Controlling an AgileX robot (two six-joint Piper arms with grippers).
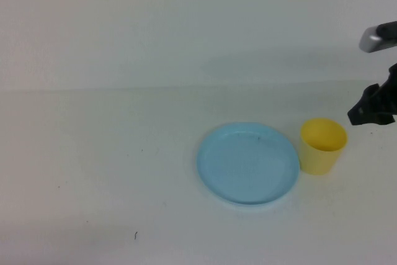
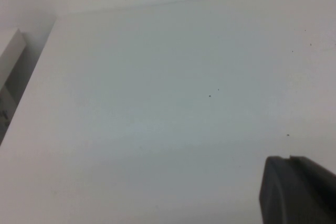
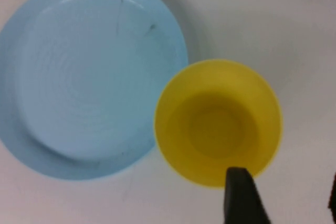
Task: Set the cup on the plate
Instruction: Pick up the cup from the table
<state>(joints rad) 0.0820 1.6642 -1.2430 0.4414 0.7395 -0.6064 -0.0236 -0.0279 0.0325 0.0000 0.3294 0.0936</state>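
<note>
The yellow cup stands upright and empty on the white table, just right of the light blue plate. The plate is empty. My right gripper hovers at the far right, behind and right of the cup, apart from it. In the right wrist view the cup sits beside the plate, and my right gripper is open, with one finger over the cup's rim and the other at the picture's edge. My left gripper shows only in the left wrist view, shut and empty over bare table.
The white table meets a white wall at the back. In the left wrist view the table's edge runs beside a pale box-like object. A few tiny dark specks lie on the table.
</note>
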